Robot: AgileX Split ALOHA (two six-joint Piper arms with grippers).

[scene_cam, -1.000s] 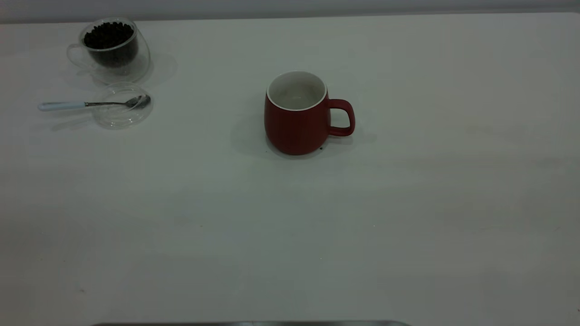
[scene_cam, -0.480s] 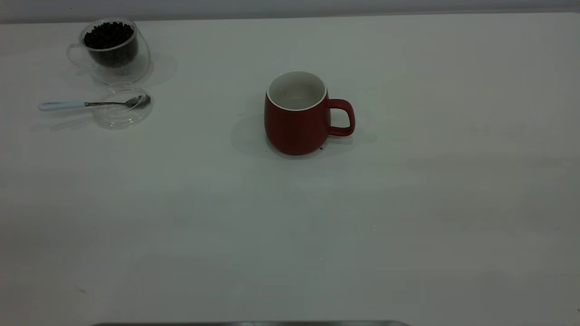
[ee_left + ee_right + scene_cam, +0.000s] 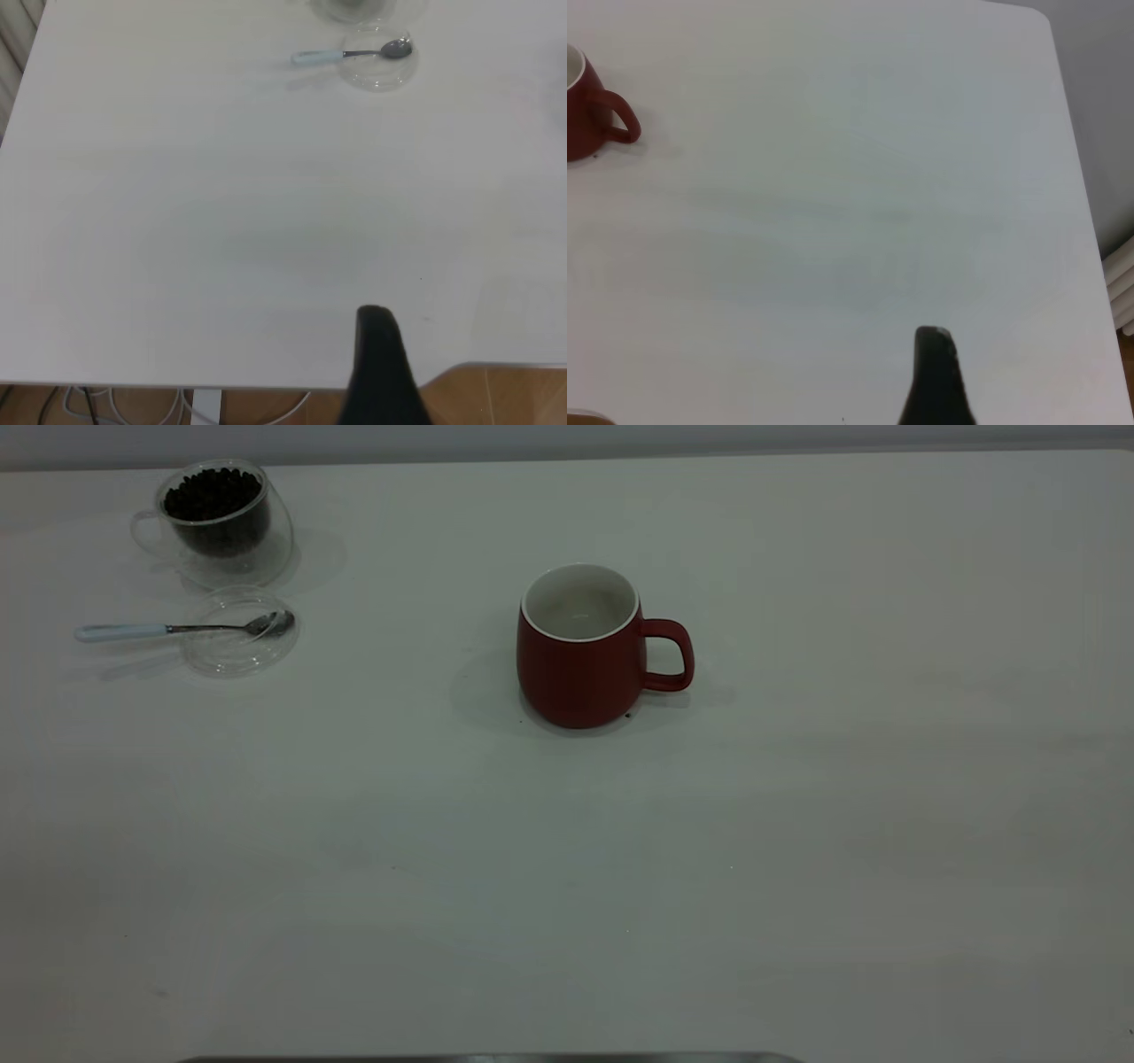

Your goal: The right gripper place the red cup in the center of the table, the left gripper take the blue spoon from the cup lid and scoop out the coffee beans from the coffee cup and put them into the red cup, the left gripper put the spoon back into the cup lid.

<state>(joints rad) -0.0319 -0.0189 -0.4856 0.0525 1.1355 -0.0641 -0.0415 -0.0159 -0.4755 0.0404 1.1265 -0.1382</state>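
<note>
In the outside view the red cup [image 3: 580, 648] stands upright near the middle of the table [image 3: 797, 824], with its handle on the side away from the glass cup; the glass cup [image 3: 217, 521] stands far off from the red cup, near the table's back edge, and it is full of dark coffee beans [image 3: 213, 494]; the clear lid [image 3: 239, 633] lies just beside the glass cup, on its near side; the spoon [image 3: 177, 629] lies with its bowl in the lid and its pale handle sticking out on the side away from the red cup; no arm shows here. In the left wrist view one dark finger of the left gripper [image 3: 381, 372] shows at the table's edge, far from the spoon [image 3: 350, 55] and lid [image 3: 379, 64]; I cannot tell if it is open or closed. In the right wrist view one dark finger of the right gripper [image 3: 937, 381] hangs over bare table, far from the red cup [image 3: 592, 106]; I cannot tell its state, and it holds nothing I can see.
</note>
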